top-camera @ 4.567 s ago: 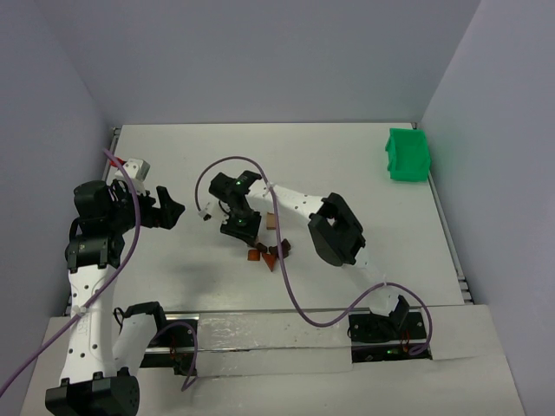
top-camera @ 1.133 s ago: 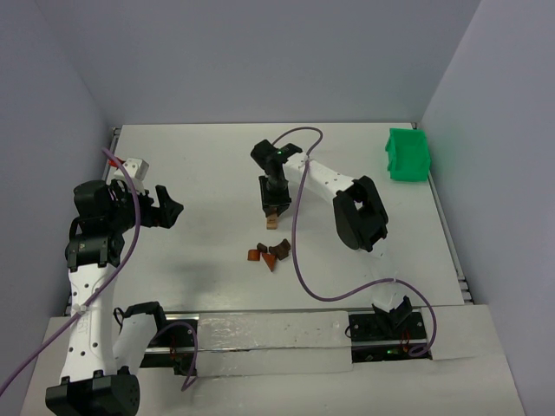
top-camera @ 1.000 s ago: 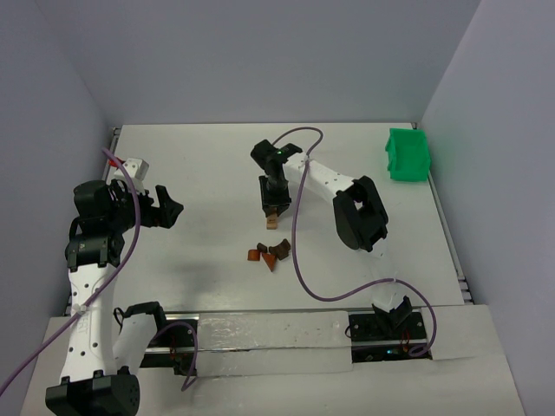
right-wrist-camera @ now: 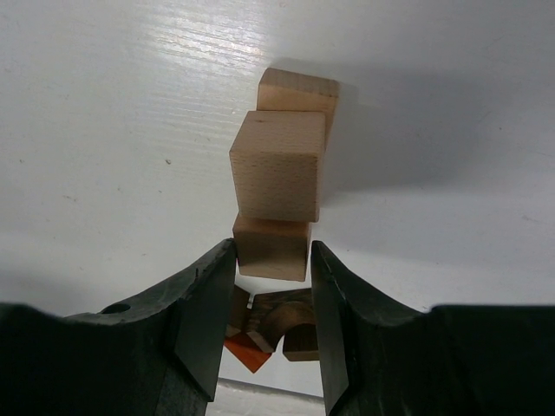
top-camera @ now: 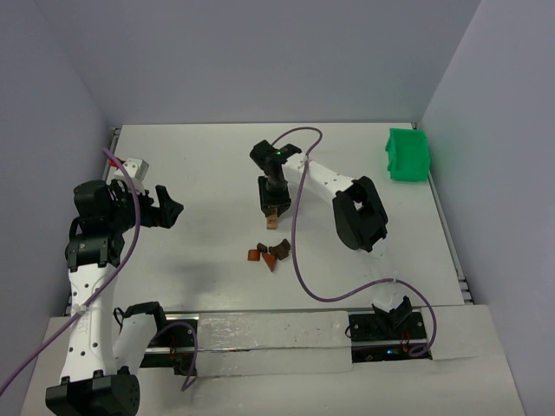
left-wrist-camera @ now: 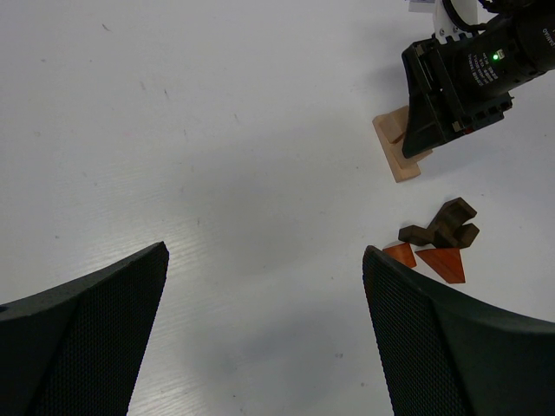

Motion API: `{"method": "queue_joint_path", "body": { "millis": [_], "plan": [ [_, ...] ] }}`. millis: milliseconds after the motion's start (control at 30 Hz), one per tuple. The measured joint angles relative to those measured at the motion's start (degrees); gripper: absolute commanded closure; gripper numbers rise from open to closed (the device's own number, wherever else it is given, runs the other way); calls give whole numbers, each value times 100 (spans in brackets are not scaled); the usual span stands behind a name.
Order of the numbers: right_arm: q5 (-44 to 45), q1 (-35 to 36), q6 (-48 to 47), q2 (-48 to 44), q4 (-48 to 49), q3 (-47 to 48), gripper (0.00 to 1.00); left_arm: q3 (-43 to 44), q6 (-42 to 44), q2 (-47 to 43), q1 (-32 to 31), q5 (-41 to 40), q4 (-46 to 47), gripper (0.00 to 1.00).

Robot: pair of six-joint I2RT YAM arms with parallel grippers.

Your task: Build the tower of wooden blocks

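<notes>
The wood block tower (top-camera: 271, 222) is a small light tan stack at mid-table. In the right wrist view a tan cube (right-wrist-camera: 277, 165) sits in the middle of it. One tan face (right-wrist-camera: 299, 88) shows beyond the cube and a tan block (right-wrist-camera: 271, 253) lies nearer. My right gripper (top-camera: 274, 204) (right-wrist-camera: 272, 248) is partly open around that near block, its fingertips at both sides. Loose wood blocks (top-camera: 270, 253) (left-wrist-camera: 438, 238), dark brown and reddish, lie just nearer. My left gripper (top-camera: 169, 208) (left-wrist-camera: 264, 251) hangs open over bare table at the left.
A green bin (top-camera: 406, 156) stands at the far right corner by the wall. The right arm's purple cable (top-camera: 295, 251) loops across the table past the loose blocks. The walls close off the back and both sides.
Since the earliest frame, my right gripper has moved from the loose blocks to the tan stack farther back. Over the last second nothing visibly moves. The left arm has stayed still.
</notes>
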Motion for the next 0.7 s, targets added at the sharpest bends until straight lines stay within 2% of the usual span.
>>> {"method": "queue_joint_path", "body": {
  "millis": [100, 167, 200, 233, 367, 700],
  "plan": [
    [25, 9, 39, 0, 0, 0, 48, 0, 0, 0, 0, 0, 0, 1],
    [19, 19, 65, 0, 0, 0, 27, 0, 0, 0, 0, -2, 0, 1],
    [11, 28, 66, 0, 0, 0, 20, 0, 0, 0, 0, -2, 1, 1],
    [-2, 38, 65, 0, 1, 0, 18, 0, 0, 0, 0, -1, 1, 1],
    [-118, 108, 22, 0, 15, 0, 13, 0, 0, 0, 0, -2, 0, 1],
    [-50, 299, 7, -199, 52, -144, 11, 0, 0, 0, 0, 0, 0, 1]
  ]
}}
